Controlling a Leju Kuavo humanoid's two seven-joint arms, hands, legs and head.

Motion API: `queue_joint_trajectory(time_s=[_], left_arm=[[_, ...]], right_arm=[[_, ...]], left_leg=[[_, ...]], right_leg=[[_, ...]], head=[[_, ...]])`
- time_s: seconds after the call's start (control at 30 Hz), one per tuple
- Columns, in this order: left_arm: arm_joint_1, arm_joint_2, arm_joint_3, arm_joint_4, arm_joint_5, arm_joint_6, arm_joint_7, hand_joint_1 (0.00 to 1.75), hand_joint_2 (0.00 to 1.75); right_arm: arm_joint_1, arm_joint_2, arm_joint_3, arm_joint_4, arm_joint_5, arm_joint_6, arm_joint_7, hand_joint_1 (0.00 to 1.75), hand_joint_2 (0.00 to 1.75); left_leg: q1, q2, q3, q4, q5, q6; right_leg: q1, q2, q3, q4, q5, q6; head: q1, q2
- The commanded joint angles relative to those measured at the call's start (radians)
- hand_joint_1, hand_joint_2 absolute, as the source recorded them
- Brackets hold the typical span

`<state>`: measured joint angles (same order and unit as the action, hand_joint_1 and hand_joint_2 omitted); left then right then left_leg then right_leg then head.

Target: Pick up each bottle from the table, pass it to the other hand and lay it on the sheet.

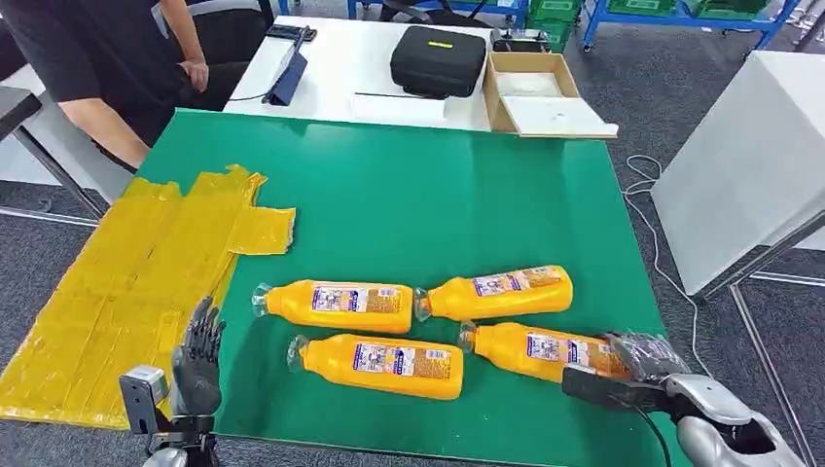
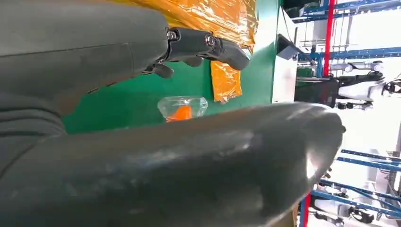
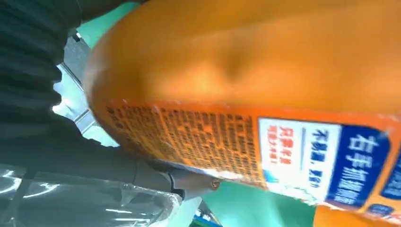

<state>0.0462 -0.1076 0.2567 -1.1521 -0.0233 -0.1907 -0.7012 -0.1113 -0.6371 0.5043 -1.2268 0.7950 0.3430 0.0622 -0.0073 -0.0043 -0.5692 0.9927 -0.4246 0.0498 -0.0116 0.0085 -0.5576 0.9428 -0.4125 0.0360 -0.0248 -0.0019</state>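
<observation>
Several orange bottles with clear caps lie on the green table (image 1: 409, 195): two behind (image 1: 336, 304) (image 1: 501, 292) and two in front (image 1: 379, 365) (image 1: 540, 350). My right hand (image 1: 637, 362) grips the base end of the front-right bottle, which still lies on the table; its printed label (image 3: 265, 156) looms close in the right wrist view. My left hand (image 1: 199, 360) is raised near the front-left edge, fingers apart and holding nothing, with its fingers (image 2: 208, 45) above the table. A bottle's clear-capped neck lies beyond them. The yellow sheet (image 1: 126, 282) (image 2: 227, 80) covers the table's left side.
A person (image 1: 107, 58) sits at the back left. Behind the green table a white table carries a black case (image 1: 438, 58) and an open cardboard box (image 1: 540, 92). Another white table (image 1: 749, 165) stands to the right, with a cable (image 1: 662, 243) on the floor between.
</observation>
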Motion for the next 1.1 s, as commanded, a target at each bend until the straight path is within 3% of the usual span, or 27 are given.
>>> queue_joint_trajectory(time_s=[0.03,0.4,0.73,0.87,0.97,1.1], left_arm=[[-0.029,0.012,-0.007,0.051,0.001,0.0,0.003,0.0,0.0],[-0.03,0.014,-0.01,0.053,0.004,0.002,0.003,0.0,0.0],[0.003,0.018,0.023,0.026,0.012,-0.018,0.003,0.0,0.0],[0.001,0.016,0.023,0.027,0.011,-0.017,0.003,0.0,0.0],[-0.001,0.007,0.027,0.025,-0.004,-0.024,0.003,0.0,0.0],[-0.012,0.002,0.019,0.036,-0.017,-0.027,0.003,0.0,0.0]], right_arm=[[0.058,0.032,0.032,0.034,-0.002,0.016,-0.006,1.75,1.75],[0.076,0.027,0.022,0.01,-0.004,0.011,-0.004,1.75,1.75],[0.211,-0.088,-0.135,-0.322,-0.108,0.017,0.033,1.75,1.75],[0.212,-0.085,-0.134,-0.326,-0.108,0.018,0.034,1.75,1.75],[0.285,-0.097,-0.194,-0.416,-0.116,-0.004,0.065,1.75,1.75],[0.456,-0.129,-0.318,-0.578,-0.131,-0.019,0.111,1.75,1.75]], left_leg=[[0.001,-0.003,0.001,-0.001,0.0,-0.003],[0.0,-0.004,-0.001,-0.002,0.001,-0.004],[-0.002,-0.002,-0.005,0.0,0.0,-0.004],[-0.003,-0.002,-0.009,0.0,0.0,-0.004],[-0.004,-0.002,-0.011,0.0,0.001,-0.003],[-0.005,-0.006,-0.014,0.0,0.002,0.0]], right_leg=[[0.001,-0.004,0.002,-0.001,-0.001,-0.002],[0.0,-0.005,0.0,-0.002,0.0,-0.002],[-0.001,-0.003,-0.004,0.002,-0.001,-0.002],[-0.001,-0.003,-0.006,0.002,-0.001,-0.002],[-0.001,-0.003,-0.007,0.003,-0.001,-0.002],[-0.001,-0.007,-0.009,0.003,-0.002,-0.001]], head=[[0.0,0.0],[0.0,0.0],[0.0,0.0],[0.0,0.0],[0.0,0.0],[0.0,0.0]])
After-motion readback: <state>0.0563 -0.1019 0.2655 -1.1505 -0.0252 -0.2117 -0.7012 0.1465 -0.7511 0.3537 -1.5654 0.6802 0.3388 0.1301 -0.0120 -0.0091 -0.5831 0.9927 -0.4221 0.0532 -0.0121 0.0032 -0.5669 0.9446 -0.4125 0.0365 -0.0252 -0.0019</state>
